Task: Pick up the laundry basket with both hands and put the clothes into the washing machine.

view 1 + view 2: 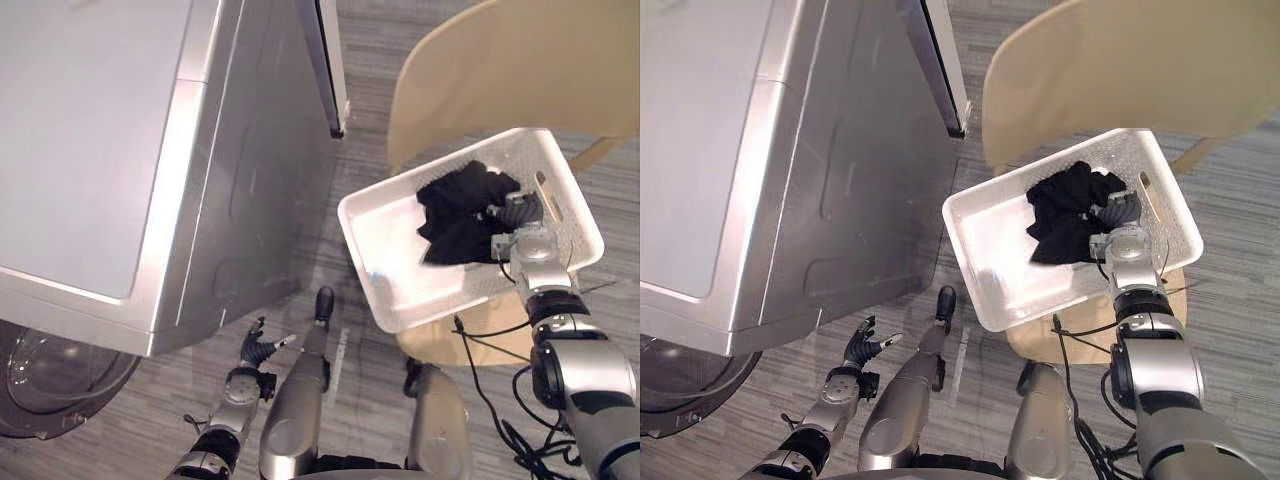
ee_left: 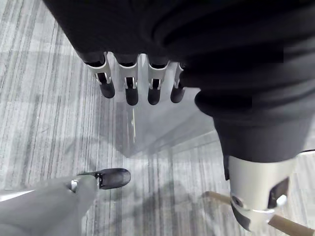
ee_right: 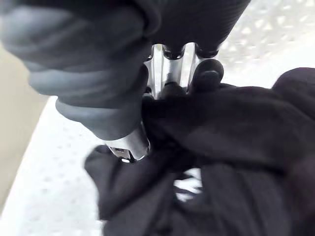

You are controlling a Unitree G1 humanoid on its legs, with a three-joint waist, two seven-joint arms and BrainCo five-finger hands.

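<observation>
Seen from my console: left robot hand [image 1: 258, 349] and right robot hand [image 1: 521, 213], silver fingers [image 2: 129, 82] dark-tipped, dark ribbed covers [image 2: 206, 34], silver-grey arms [image 1: 590, 375].

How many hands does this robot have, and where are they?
2. The left hand hangs open, low beside the washing machine; the right hand grips black clothes in the white basket.
</observation>
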